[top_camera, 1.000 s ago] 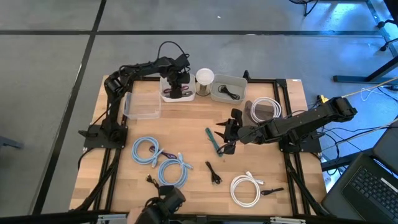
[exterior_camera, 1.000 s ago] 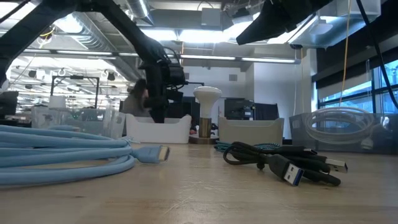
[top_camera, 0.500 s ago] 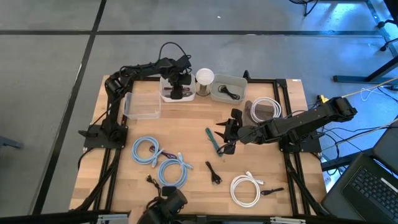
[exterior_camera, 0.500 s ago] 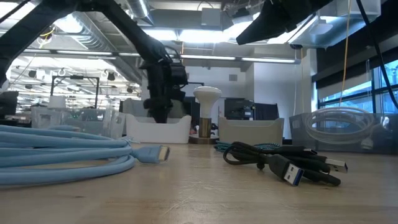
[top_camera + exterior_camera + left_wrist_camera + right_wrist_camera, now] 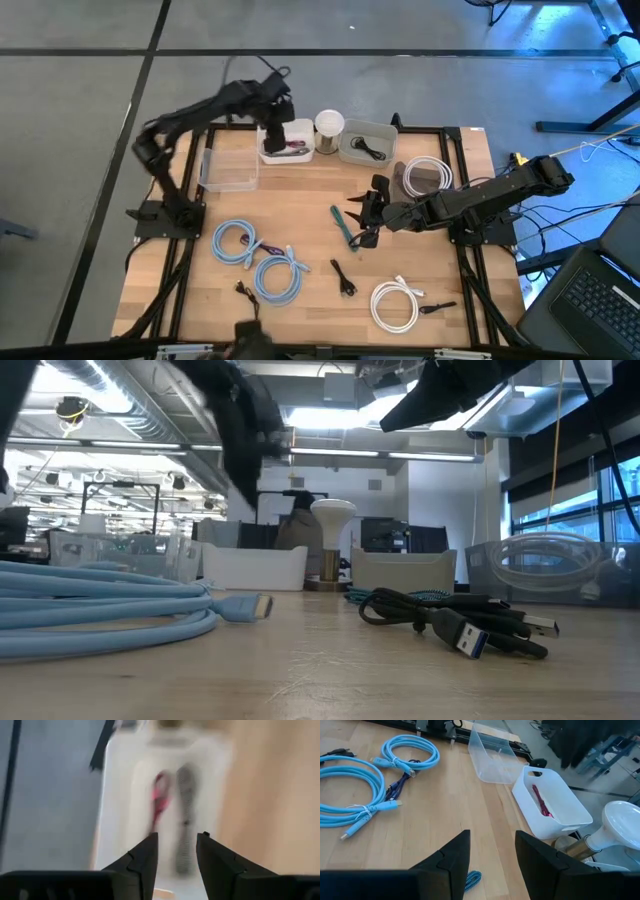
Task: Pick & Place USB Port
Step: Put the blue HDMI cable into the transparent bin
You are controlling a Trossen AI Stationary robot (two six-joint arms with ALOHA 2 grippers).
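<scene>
My left gripper (image 5: 278,108) (image 5: 177,836) hangs open above the white bin (image 5: 268,152) at the table's far edge. A pink cable (image 5: 159,802) and a dark cable (image 5: 185,820) lie on the bin's floor, clear of the fingers. My right gripper (image 5: 358,215) (image 5: 492,840) waits open at mid-table, high above a teal cable (image 5: 341,224) lying on the wood, with nothing between its fingers. A black USB cable (image 5: 344,279) (image 5: 455,622) lies loosely bundled on the table nearer the front edge.
A clear bin (image 5: 228,170) stands left of the white bin. A white lamp (image 5: 329,125) and a grey bin (image 5: 380,130) stand to its right. A clear tub with a white cable (image 5: 428,177) is at the right. Blue coils (image 5: 240,243) and a white coil (image 5: 395,303) lie near the front.
My left gripper has risen out of the white bin and now hangs above it, its arm lifting high. The dark cable now lies in the bin where the gripper stood. The right arm has kept still.
</scene>
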